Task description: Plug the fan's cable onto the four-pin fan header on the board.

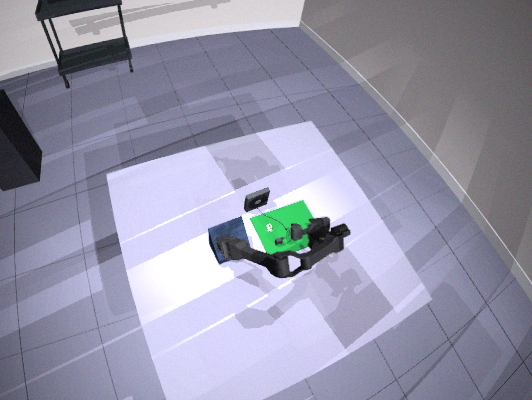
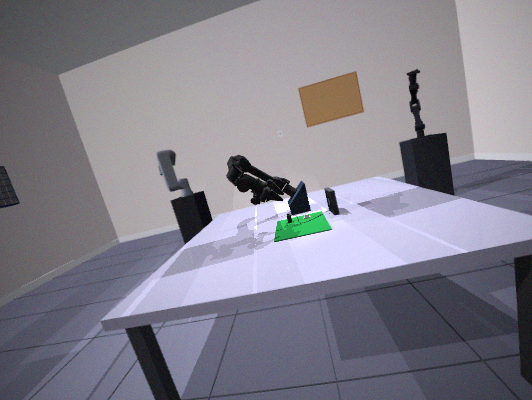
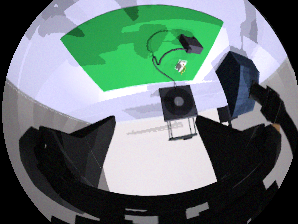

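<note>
Gripper (image 1: 300, 231): released, holds nothing, above board (image 1: 280, 225) mid-bench. Plug (image 1: 279, 241): loose on board, cable (image 1: 274, 220) to fan (image 1: 257, 199) toward far edge. Risk: fingers descending snag cable, dragging plug away from header (image 1: 269, 227).

- The board (image 3: 127, 46) lies on the table (image 1: 165, 200) beneath and ahead of my gripper (image 1: 306, 229).
- The plug (image 3: 192, 44) rests on the board, ahead.
- The fan (image 3: 177, 104) stands farther off, beside the board's edge.
</note>
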Robot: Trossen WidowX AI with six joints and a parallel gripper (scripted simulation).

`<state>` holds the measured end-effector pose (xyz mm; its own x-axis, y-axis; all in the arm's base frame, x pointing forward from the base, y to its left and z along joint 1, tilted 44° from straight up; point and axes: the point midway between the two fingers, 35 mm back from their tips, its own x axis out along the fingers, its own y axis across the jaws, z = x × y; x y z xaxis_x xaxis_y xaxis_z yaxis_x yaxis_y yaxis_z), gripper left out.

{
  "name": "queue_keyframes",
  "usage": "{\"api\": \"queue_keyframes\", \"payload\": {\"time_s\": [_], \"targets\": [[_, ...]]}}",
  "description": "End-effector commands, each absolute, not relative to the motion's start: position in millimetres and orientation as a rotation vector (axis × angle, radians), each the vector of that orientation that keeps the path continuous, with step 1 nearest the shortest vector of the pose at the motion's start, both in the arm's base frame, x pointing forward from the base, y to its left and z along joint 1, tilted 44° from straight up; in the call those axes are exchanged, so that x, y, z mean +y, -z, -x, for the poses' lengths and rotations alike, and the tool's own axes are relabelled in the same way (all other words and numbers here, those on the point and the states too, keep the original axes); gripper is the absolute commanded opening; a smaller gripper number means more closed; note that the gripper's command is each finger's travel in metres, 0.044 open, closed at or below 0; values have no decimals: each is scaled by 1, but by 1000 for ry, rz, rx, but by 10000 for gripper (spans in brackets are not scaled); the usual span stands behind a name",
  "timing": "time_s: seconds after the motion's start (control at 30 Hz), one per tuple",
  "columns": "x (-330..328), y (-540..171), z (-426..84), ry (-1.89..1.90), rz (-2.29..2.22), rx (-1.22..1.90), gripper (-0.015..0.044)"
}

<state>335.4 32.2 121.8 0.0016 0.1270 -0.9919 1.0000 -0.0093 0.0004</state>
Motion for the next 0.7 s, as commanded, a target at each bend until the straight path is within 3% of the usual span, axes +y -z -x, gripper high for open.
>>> {"api": "queue_keyframes", "payload": {"time_s": [0.0, 0.23, 0.67], "targets": [[52, -106, -275, 900, -388, 1413, 440], [59, -115, -240, 580, 551, 1374, 440], [60, -116, -239, 572, 576, 1370, 440]]}}
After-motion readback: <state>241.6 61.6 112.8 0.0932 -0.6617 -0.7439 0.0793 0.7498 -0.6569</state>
